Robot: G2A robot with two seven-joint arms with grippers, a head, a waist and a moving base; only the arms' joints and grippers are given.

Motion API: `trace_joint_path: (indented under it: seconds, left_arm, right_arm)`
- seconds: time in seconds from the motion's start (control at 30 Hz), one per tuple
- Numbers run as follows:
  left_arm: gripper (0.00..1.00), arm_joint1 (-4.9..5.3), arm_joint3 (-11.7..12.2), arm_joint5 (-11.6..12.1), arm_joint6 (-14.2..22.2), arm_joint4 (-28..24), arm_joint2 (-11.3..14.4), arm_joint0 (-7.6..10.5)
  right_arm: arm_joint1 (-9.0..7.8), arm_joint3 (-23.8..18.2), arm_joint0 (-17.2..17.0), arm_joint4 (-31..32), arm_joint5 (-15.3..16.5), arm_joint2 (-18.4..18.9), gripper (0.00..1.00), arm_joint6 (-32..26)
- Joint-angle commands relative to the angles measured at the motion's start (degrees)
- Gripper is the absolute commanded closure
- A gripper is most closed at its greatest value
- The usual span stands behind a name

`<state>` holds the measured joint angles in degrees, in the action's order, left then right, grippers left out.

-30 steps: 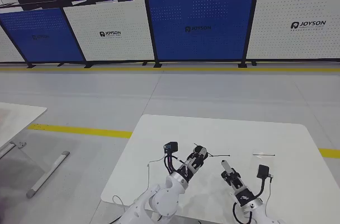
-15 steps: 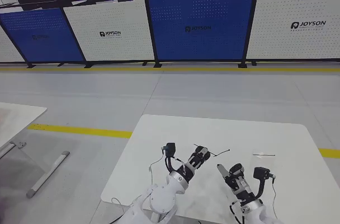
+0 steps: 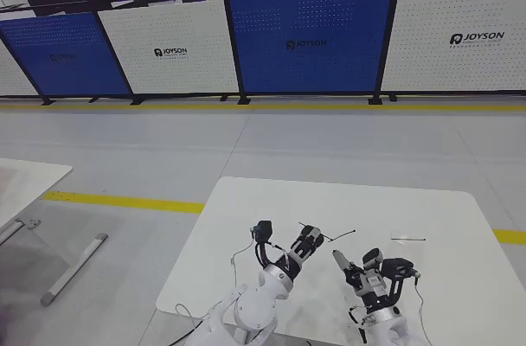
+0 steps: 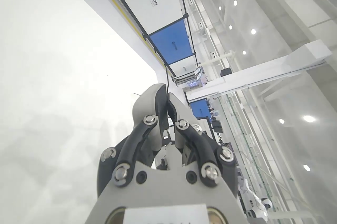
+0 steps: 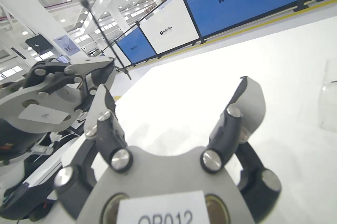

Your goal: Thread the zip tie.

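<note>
**Zip tie held up, second claw not yet on it**

Flat, matte white table point(image 3: 436, 208) carries the work. Left gripper point(image 4: 167, 96), grey shells on black linkages with ribbed dark pads, is over the table's middle, pinched tight on a thin black plastic zip tie point(image 5: 105, 35). The strap is clear of the surface, gripped partway along, both ends free. One end carries a small blob, probably the locking head; the other tapers.

Right gripper point(image 5: 176, 93), same build, sits just right of it with jaws spread wide and nothing between them.

A second thin black zip tie point(image 3: 407, 240) lies flat farther right, untouched.

Step, as I judge it: presenting the strap for a two-handed thread; no loop is formed yet. Next move calls for the right claw to close on a free end and bend the springy strap round, feeding tip into head. Fine alignment needed; the slot is tiny.
</note>
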<state>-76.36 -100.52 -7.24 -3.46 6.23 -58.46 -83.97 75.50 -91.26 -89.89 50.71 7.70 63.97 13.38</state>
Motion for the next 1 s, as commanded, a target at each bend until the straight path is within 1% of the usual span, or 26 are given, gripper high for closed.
trace_joint_path:
  seconds: [0.0, 0.17, 0.4, 0.43, 0.47, 0.5, 0.53, 0.57, 0.6, 0.77, 0.9, 0.97]
  left_arm:
    - [1.00, 0.00, 0.0, 0.0, 0.0, 0.1, 0.0, 0.01]
    - [1.00, 0.00, 0.0, 0.0, 0.0, 0.1, 0.0, 0.01]
    - [1.00, 0.00, -0.3, 0.8, 0.1, 0.3, 0.1, -0.35]
    - [1.00, 0.01, -0.4, 0.9, 0.2, 0.3, 0.0, -0.41]
    - [1.00, 0.03, -0.4, 1.0, 0.3, 0.4, 0.0, -0.47]
    - [1.00, 0.05, -0.4, 1.1, 0.4, 0.4, -0.1, -0.55]
    - [1.00, 0.06, -0.4, 1.2, 0.4, 0.4, -0.2, -0.61]
    - [1.00, 0.08, -0.3, 1.3, 0.4, 0.3, -0.3, -0.66]
    - [1.00, 0.08, -0.3, 1.4, 0.5, 0.3, -0.3, -0.70]
    - [1.00, 0.10, -0.1, 1.4, 0.6, 0.7, -0.3, -0.87]
    - [1.00, 0.03, 0.0, 1.3, 0.7, 0.5, 0.0, -0.80]
    - [1.00, 0.00, 0.1, 1.4, 0.8, 0.3, 0.0, -0.73]
  right_arm:
    - [-0.01, 0.0, 0.0, -0.1, 0.0, 0.0, 0.00, -0.1]
    - [0.01, 0.1, 0.0, -0.2, -0.3, 0.1, 0.00, -0.6]
    - [0.28, 0.2, 1.3, 1.2, -4.2, -0.6, 0.00, -4.9]
    - [0.32, 0.3, 1.5, 1.6, -4.6, -0.8, 0.15, -5.4]
    - [0.36, 0.3, 1.7, 1.8, -4.8, -1.0, 0.36, -5.8]
    - [0.39, 0.4, 1.8, 2.4, -5.0, -1.3, 0.47, -6.5]
    - [0.41, 0.5, 2.0, 2.9, -5.2, -1.5, 0.53, -6.8]
    - [0.44, 0.5, 2.0, 3.1, -5.3, -1.6, 0.56, -7.0]
    - [0.47, 0.5, 2.1, 3.3, -5.3, -1.8, 0.57, -7.1]
    - [0.63, 0.3, 2.2, 3.2, -5.2, -1.9, 0.56, -6.5]
    - [0.73, 0.5, 2.6, 3.9, -5.0, -2.4, 0.61, -7.2]
    - [0.78, 0.6, 2.8, 4.6, -4.7, -2.9, 0.61, -8.1]
